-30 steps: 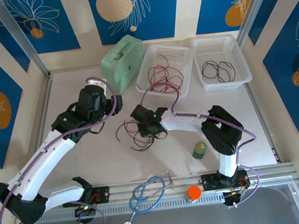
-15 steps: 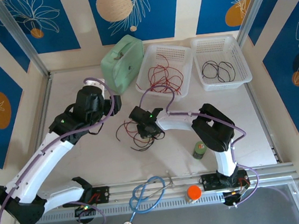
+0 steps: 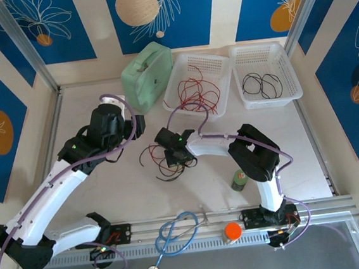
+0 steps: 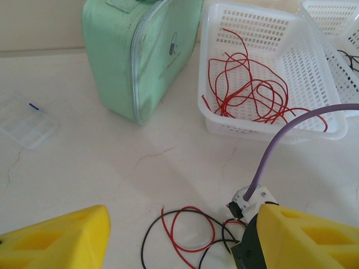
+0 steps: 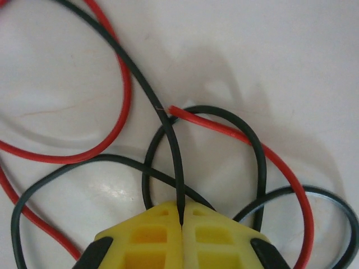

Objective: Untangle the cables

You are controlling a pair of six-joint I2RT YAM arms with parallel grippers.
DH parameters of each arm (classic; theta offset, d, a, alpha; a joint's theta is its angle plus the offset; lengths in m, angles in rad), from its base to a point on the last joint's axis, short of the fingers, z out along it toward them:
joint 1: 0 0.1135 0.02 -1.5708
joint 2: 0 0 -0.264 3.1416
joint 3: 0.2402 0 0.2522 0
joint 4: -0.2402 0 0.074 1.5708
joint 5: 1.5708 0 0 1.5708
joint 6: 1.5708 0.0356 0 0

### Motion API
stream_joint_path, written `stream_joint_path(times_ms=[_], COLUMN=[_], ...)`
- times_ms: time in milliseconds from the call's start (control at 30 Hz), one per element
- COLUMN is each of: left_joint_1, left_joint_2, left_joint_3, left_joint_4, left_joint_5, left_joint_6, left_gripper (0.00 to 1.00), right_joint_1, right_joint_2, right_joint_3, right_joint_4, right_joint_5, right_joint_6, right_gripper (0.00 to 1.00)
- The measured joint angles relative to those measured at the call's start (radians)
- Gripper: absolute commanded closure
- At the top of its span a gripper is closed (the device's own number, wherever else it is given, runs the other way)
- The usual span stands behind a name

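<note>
From right hand, black cable points straight ahead.

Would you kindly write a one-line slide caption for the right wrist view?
Yellow-fingered right gripper shut on a thin black wire that crosses a thin red wire on the pale tabletop.

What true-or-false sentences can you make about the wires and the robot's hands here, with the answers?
1. The right gripper is shut on a black cable. True.
2. The left gripper is squeezed shut. False: its jaws stand wide open, holding nothing.
3. Red cables lie in the white basket beside the green case. True.
4. The green case lies inside a basket. False: it stands on the table, next to the basket.
</note>
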Motion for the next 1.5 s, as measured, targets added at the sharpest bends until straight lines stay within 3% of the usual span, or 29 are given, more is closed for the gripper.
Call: stream_joint_path(times_ms=[200, 367, 667, 1033, 1233, 1500], left_joint_1=[0.000, 0.000, 0.000, 0.000, 0.002, 0.002], left_joint_2=[-0.011, -0.021, -0.024, -0.035, -0.035, -0.044], left_joint_3=[-0.005, -0.007, -0.045, -0.133, -0.207, -0.270], left_joint_4=[-0.007, -0.009, -0.009, 0.017, 0.050, 0.093], left_joint_5=[0.000, 0.000, 0.012, 0.075, 0.132, 0.198], left_joint_6=[0.000, -0.001, -0.026, -0.055, -0.079, -0.103], left_gripper=[0.30, 0.31, 0.31, 0.33, 0.34, 0.35], right_joint_1=[0.000, 0.004, -0.010, -0.087, -0.174, -0.435], right_joint_2=[-0.021, -0.178, -0.498, -0.625, -0.647, -0.623], right_joint_3=[0.000, 0.018, 0.148, 0.372, 0.503, 0.567], right_joint_4=[-0.013, -0.059, -0.112, -0.203, -0.221, -0.206], right_joint_5=[0.000, 0.009, 0.057, 0.068, 0.088, 0.130], right_joint_6=[-0.012, -0.040, -0.115, -0.249, -0.337, -0.435], right_gripper=[1.00, 1.00, 1.00, 1.00, 1.00, 1.00])
